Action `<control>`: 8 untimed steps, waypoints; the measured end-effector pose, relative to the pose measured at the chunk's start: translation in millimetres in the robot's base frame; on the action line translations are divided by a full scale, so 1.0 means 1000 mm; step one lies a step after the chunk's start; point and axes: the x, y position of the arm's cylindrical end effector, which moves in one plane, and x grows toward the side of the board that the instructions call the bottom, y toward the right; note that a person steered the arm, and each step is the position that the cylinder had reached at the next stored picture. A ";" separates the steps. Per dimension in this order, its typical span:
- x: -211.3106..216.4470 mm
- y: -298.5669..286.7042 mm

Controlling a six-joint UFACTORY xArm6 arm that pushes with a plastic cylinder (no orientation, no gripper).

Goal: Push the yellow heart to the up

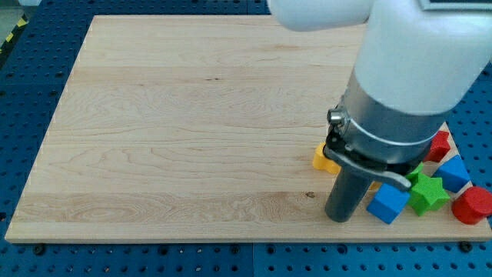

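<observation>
1. No gripper on this rig, so nothing to call spread or pinched; just the rod. My tip (340, 218) sits on the desk (177, 123), just below the yellow heart (324, 158).
2. The yellow heart is mostly hidden by my arm; only its left edge shows, shape not clear from this.
3. Right of the heart, near the desk's edge: blue block (387, 203), green star (427, 193), a second blue block (455, 171), red block (440, 145), another red block (472, 205).
4. Handling guess: small, rigid, light, should slide easily on smooth wood and may spin if hit off-centre.
5. Contact its lower side, centred, and push toward the view's top.
</observation>
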 end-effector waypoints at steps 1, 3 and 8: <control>-0.016 0.000; -0.040 0.001; -0.064 0.001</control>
